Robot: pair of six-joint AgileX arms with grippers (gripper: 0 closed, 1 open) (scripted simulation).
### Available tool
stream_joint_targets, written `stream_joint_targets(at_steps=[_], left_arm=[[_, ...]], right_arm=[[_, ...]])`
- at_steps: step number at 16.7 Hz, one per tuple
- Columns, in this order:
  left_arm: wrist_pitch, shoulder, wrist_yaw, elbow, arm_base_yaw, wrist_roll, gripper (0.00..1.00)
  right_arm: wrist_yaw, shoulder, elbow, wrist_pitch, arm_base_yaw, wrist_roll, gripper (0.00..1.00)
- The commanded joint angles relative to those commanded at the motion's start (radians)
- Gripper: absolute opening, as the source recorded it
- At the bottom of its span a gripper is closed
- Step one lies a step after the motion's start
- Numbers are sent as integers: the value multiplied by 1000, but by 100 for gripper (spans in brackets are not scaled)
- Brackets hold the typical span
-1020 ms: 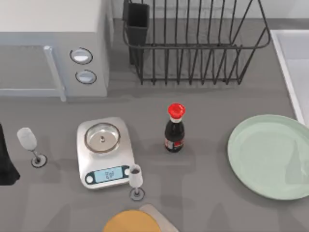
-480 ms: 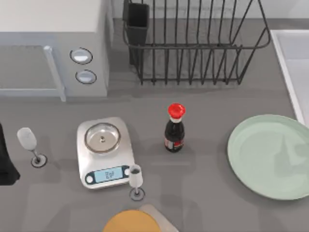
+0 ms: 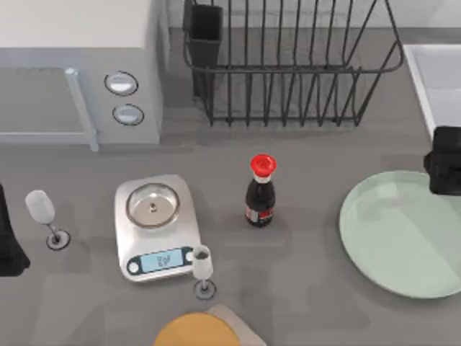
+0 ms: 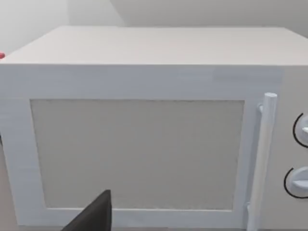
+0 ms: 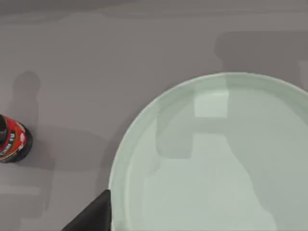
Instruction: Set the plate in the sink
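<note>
Top view: plate (image 3: 403,234) lying flat on table (image 3: 310,252), just short of sink (image 3: 436,79), not yet lifted; right gripper (image 3: 446,171) hovering over its rim. Right wrist view: looking down on plate (image 5: 216,159); gripper opening impossible to tell. Left arm sitting parked.

My right gripper (image 3: 448,169) is cut by the top view's right edge, as is the glossy mint-green round plate (image 3: 400,234).

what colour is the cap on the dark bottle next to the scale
Red. The bottle's cap shows best in the top view.
</note>
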Motion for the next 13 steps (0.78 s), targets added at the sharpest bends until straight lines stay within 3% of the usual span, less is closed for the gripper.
stream_joint_targets(at_steps=[7, 13], left_arm=[[0, 0, 0, 0, 0, 0, 100], [0, 0, 0, 0, 0, 0, 100]], right_arm=[[0, 637, 464, -347, 159, 164, 100], [0, 858, 629, -473, 217, 223, 100]])
